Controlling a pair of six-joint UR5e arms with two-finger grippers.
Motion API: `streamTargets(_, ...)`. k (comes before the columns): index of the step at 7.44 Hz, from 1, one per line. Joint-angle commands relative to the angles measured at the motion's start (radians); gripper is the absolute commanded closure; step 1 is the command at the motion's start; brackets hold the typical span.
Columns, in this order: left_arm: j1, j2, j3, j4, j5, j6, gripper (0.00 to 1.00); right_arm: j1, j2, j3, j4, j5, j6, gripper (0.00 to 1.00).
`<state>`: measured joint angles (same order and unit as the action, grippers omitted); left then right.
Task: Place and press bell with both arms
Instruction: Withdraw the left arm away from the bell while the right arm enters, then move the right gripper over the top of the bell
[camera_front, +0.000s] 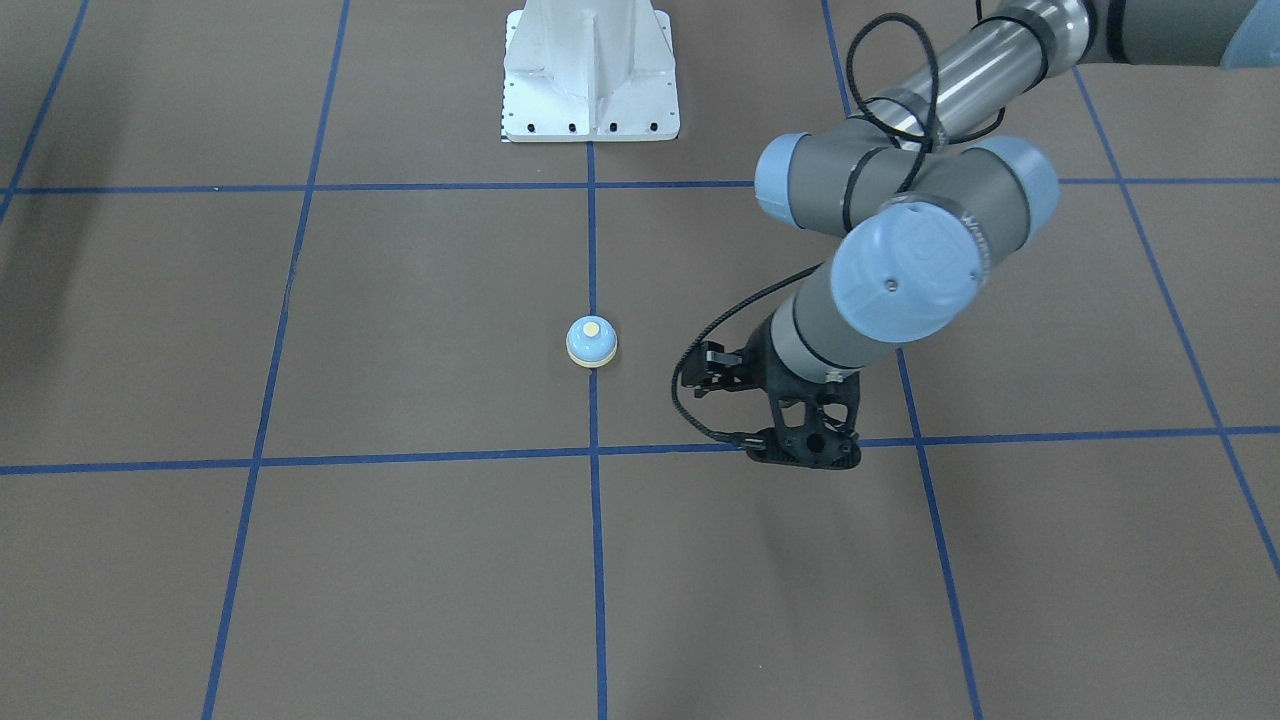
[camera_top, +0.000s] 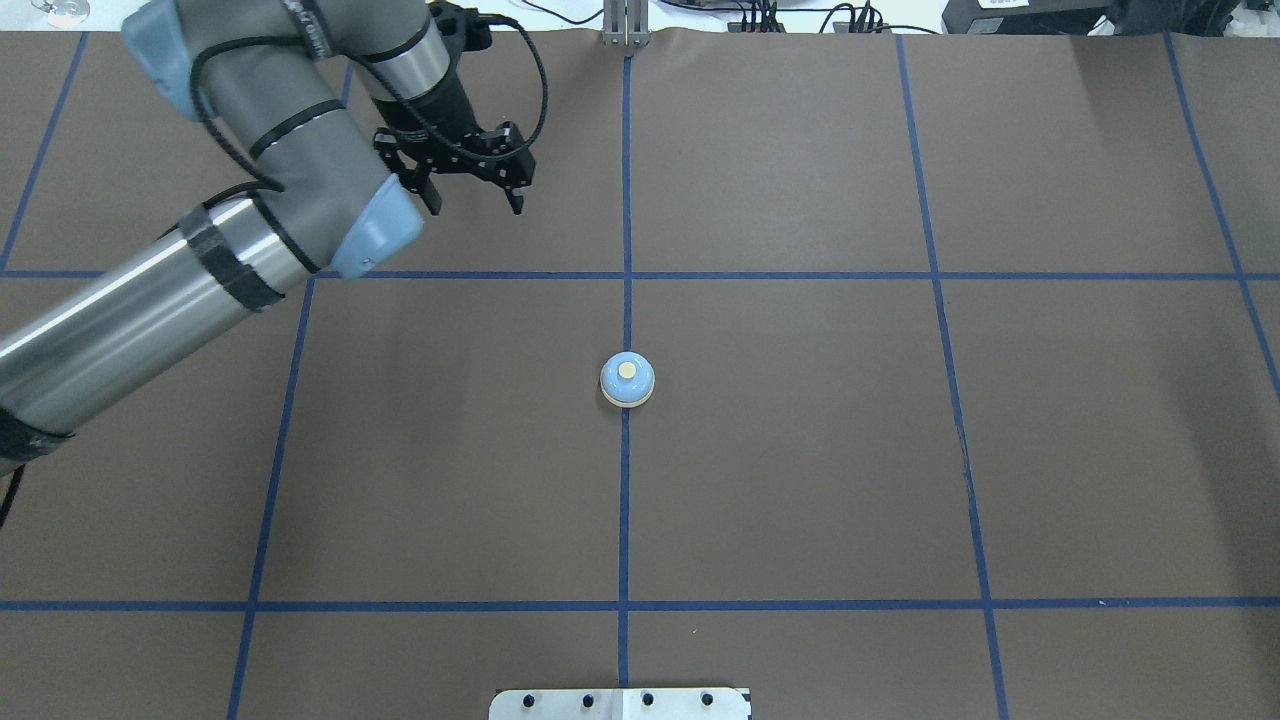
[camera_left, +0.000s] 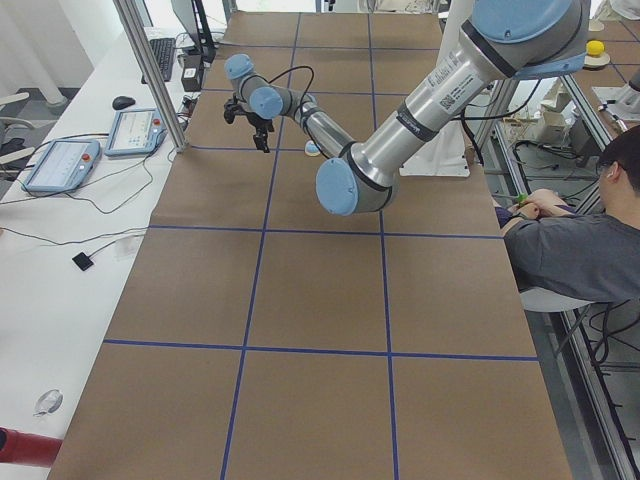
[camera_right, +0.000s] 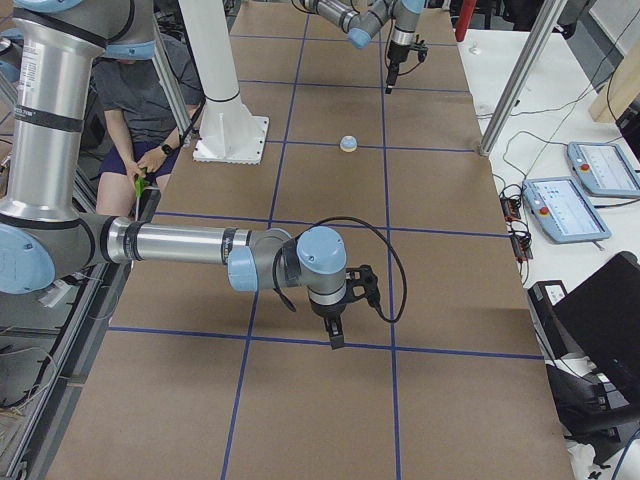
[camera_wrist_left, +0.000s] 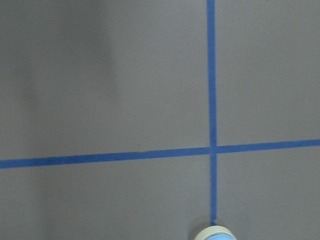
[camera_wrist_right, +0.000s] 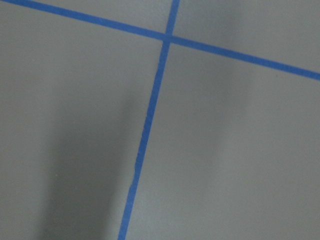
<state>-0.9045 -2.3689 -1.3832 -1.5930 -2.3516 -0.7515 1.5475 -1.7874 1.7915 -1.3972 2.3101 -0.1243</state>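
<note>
The bell (camera_top: 627, 380), a light-blue dome with a cream button and rim, stands upright on the centre blue tape line (camera_front: 591, 342) (camera_right: 348, 144). Only its rim and part of its dome show at the bottom edge of the left wrist view (camera_wrist_left: 215, 234). My left gripper (camera_top: 476, 205) hangs open and empty above the paper, to the left of the bell and a short way from it (camera_front: 805, 452). My right gripper (camera_right: 336, 338) appears in the exterior right view and at the top edge of the exterior left view, low over the table's right end, far from the bell. I cannot tell whether it is open or shut.
The white bolted pedestal (camera_front: 590, 75) stands at the robot's side of the table. A seated person (camera_left: 580, 245) is beside it. Control tablets (camera_right: 570, 205) and cables lie on the side bench behind metal posts (camera_right: 515, 85). Blue tape lines grid the brown paper.
</note>
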Motion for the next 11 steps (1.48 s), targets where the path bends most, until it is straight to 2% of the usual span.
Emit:
streamTargets(1, -0.086, 0.26, -0.161, -0.002, 0.0, 0.224, 0.01, -0.018, 0.086, 0.048, -0.006, 0.038, 0.061, 0.0)
streamTargets(3, -0.19, 0.441, -0.204, -0.007, 0.011, 0.421, 0.01, -0.043, 0.138, 0.071, -0.002, 0.136, 0.183, 0.0)
streamTargets(5, -0.299, 0.58, -0.223, -0.007, 0.044, 0.649, 0.01, -0.154, 0.219, 0.133, -0.002, 0.126, 0.393, 0.0)
streamTargets(6, -0.389, 0.65, -0.221, -0.025, 0.057, 0.753, 0.01, -0.215, 0.268, 0.153, -0.002, 0.123, 0.488, 0.0)
streamTargets(8, -0.553, 0.764, -0.211, -0.019, 0.055, 0.929, 0.01, -0.376, 0.405, 0.166, -0.005, 0.036, 0.711, 0.0)
streamTargets(9, -0.658, 0.81, -0.211, -0.013, 0.052, 0.926, 0.0, -0.482, 0.471, 0.164, -0.006, -0.047, 0.832, 0.0)
streamTargets(11, -0.778, 0.85, -0.233, -0.011, 0.054, 0.929, 0.0, -0.654, 0.575, 0.16, -0.02, -0.161, 1.045, 0.0)
